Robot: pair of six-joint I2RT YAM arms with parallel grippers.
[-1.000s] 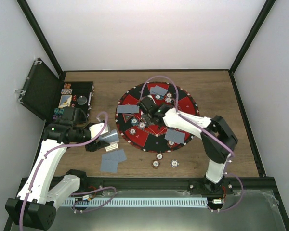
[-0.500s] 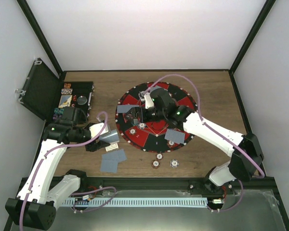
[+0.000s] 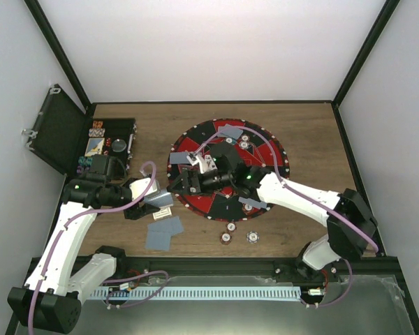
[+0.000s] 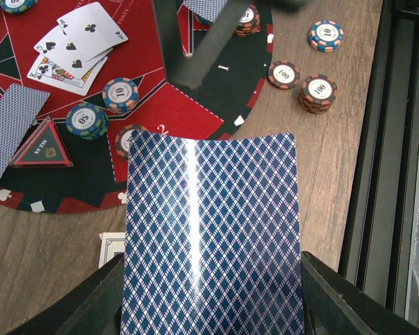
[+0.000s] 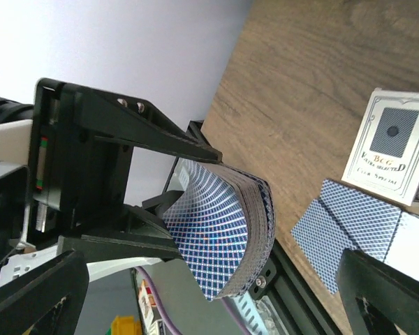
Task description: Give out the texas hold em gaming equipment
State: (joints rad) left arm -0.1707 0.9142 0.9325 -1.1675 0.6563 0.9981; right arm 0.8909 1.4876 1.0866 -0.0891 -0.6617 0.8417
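Observation:
My left gripper (image 3: 152,199) is shut on a bowed deck of blue-backed playing cards (image 4: 209,230) just left of the mat. The right gripper (image 3: 180,183) is open at the mat's left edge, facing that deck (image 5: 223,230), with the deck a little beyond its fingertips (image 5: 35,293). Two face-down cards (image 3: 164,232) lie on the wood below the deck. Three small chip stacks (image 3: 225,238) sit in front of the mat. On the mat lie face-up cards (image 4: 73,49), face-down cards (image 3: 230,131) and more chips (image 4: 121,94).
The round red-and-black mat (image 3: 272,150) fills the table's middle. An open black case (image 3: 105,143) with chips stands at the left edge. A card box (image 5: 391,146) lies on the wood by the loose cards. A triangular marker (image 4: 42,143) rests on the mat.
The right arm has swung left across the mat to face the deck, and its jaws have opened wider. The left arm and deck have not moved.

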